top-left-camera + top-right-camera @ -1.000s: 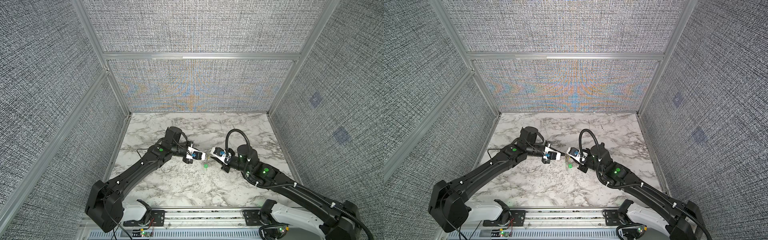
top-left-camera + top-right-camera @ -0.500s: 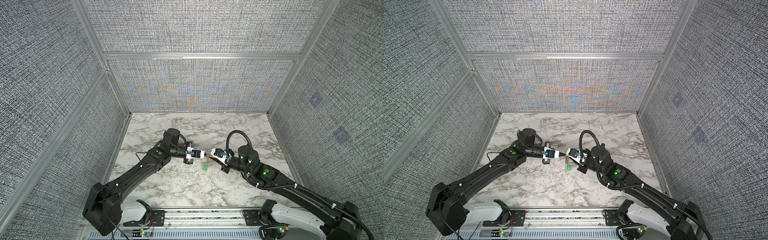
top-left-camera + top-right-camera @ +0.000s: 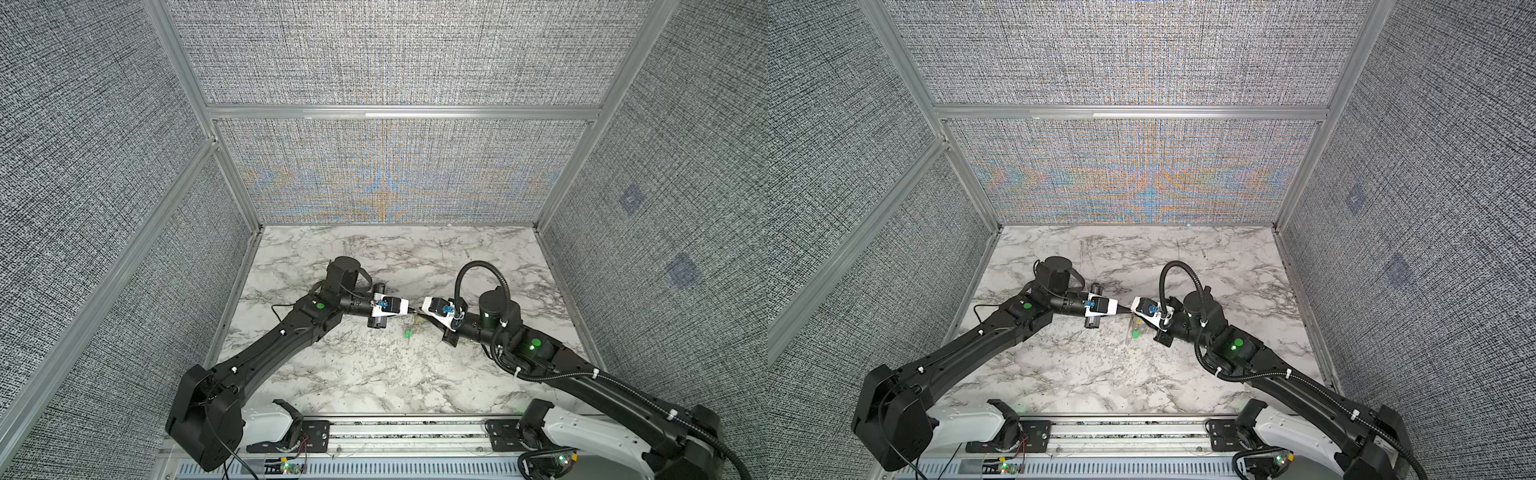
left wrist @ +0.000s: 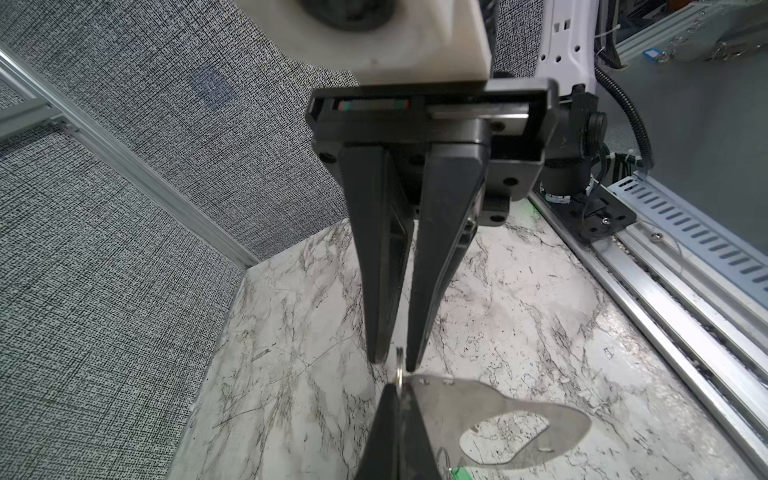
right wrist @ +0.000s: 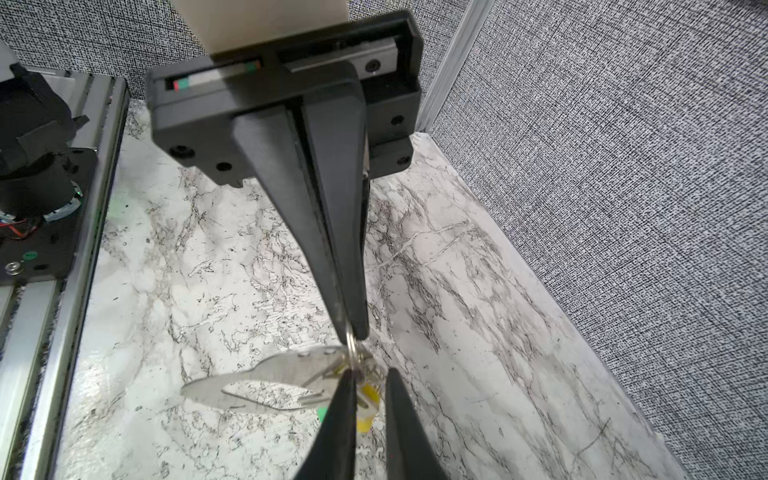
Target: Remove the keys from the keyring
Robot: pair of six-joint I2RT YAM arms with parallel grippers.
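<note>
My left gripper is shut on a thin wire ring, held above the marble table at its middle. From that ring hangs the keyring, a flat elongated grey metal loop with a notched oblong opening, also shown in the right wrist view. Of the keys, the yellow tag and the green tag dangle below. My right gripper faces the left one tip to tip. Its fingers stand narrowly apart on either side of the wire ring, so it is open.
Grey fabric walls with aluminium posts close in the left, back and right sides. A slotted metal rail with the arm bases runs along the front edge. The right arm's black cable hose loops above its wrist.
The two gripper tips have drawn together until they meet at the wire ring. The right gripper's fingers have narrowed slightly. The left gripper has stayed shut.
</note>
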